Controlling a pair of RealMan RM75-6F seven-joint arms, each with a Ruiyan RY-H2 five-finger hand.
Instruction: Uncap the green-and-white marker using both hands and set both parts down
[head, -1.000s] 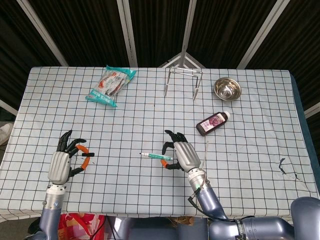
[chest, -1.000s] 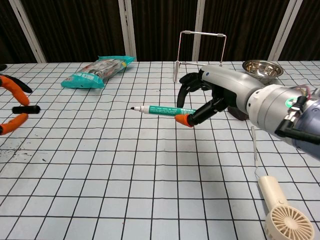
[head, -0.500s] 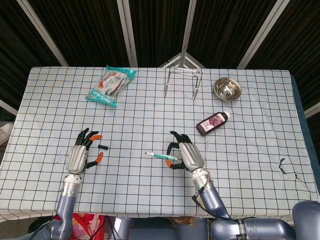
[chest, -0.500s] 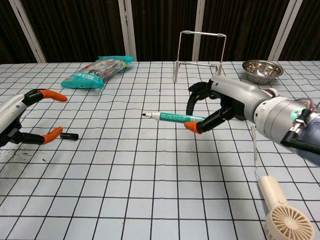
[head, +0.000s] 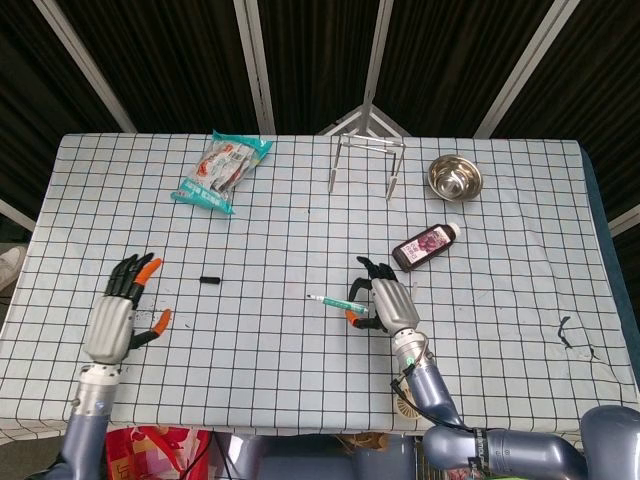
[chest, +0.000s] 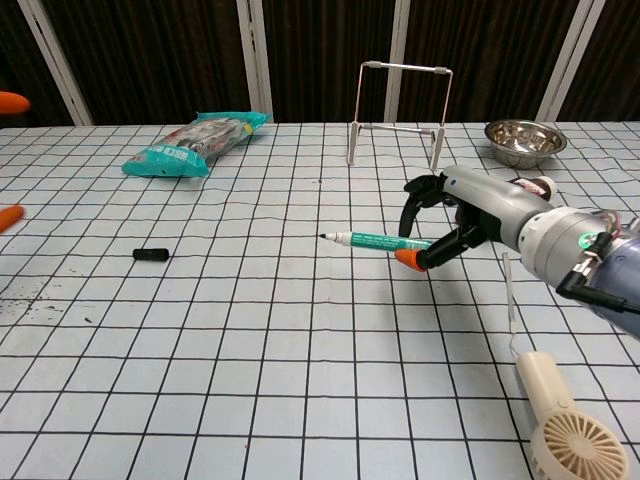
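Note:
The uncapped green-and-white marker (head: 330, 301) (chest: 372, 240) is held level above the table, its dark tip pointing left, pinched in my right hand (head: 388, 305) (chest: 470, 212). The black cap (head: 209, 280) (chest: 150, 254) lies alone on the checked cloth at centre-left. My left hand (head: 117, 318) hovers near the left table edge with fingers spread and nothing in them; in the chest view only its orange fingertips (chest: 8, 216) show at the left border.
A snack bag (head: 220, 170) lies at the back left. A wire rack (head: 365, 160), a steel bowl (head: 455, 178) and a dark bottle (head: 425, 246) stand at the back right. A small hand fan (chest: 568, 430) and a thin rod (chest: 510, 295) lie front right.
My left hand let go of the cap, which now lies on the cloth, and drew back to the left. My right hand moved right with the marker.

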